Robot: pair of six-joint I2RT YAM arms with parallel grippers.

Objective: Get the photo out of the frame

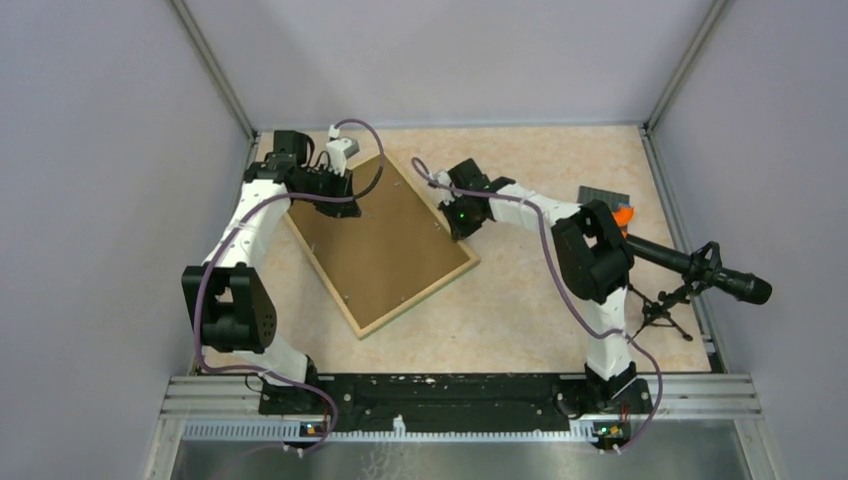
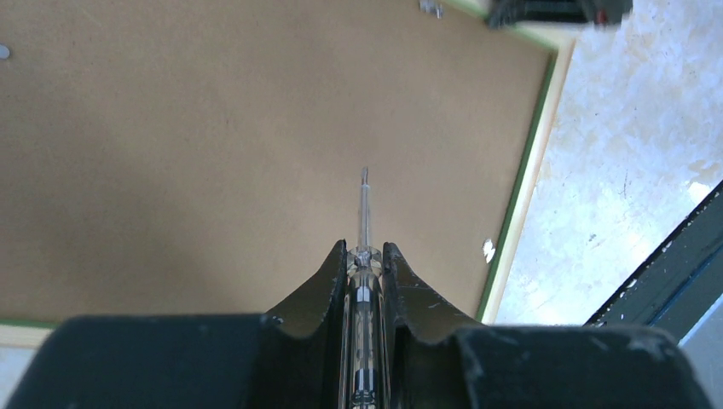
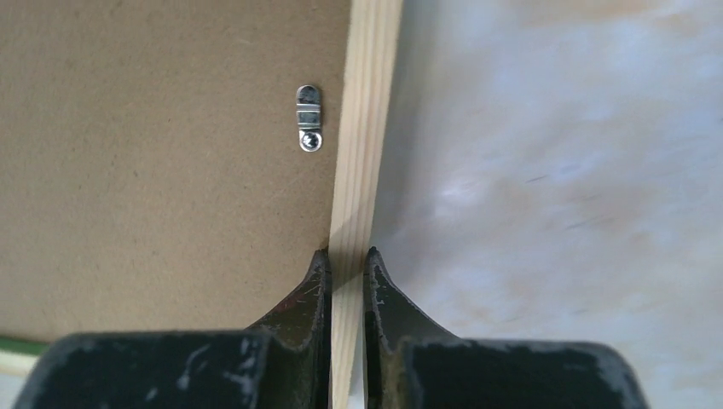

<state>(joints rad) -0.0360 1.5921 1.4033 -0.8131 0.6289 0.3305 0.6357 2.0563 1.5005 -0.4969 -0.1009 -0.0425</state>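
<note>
Flat on the counter (image 1: 560, 165), the frame (image 1: 385, 245), brown fibreboard back up and turned diagonal, left of the counter's middle. One corner toward the far edge, the opposite corner toward the near edge. Of the photo nothing visible in any view, only the frame's back showing.

Over the frame's far-left part, the left tool (image 2: 365, 256), closed on a clear-handled screwdriver (image 2: 364, 204) with its thin shaft pointing out over the fibreboard. Contact between tip and board impossible to judge. Rear of the handle cut off by the lower picture edge. Green border and pale wood rail along the frame's edge in the left wrist view, marbled counter beyond.

At the frame's far-right edge, the right tool (image 3: 348, 260), clamped on the pale wood rail, one finger on the fibreboard side and the other outside. Just inside the rail and ahead of the fingers, a small metal turn clip (image 3: 309, 117), lying wholly on the board. In the top view, fingertips of both tools hidden beneath their own wrists.

At the counter's right edge, a black cylindrical device on a small tripod (image 1: 700, 272). Behind the right arm, partly hidden and too small to name, an orange piece (image 1: 623, 214) and a dark grey slab (image 1: 603, 194).

Bare counter along the far edge, to the right of the frame, and between its near corner and the near edge.
</note>
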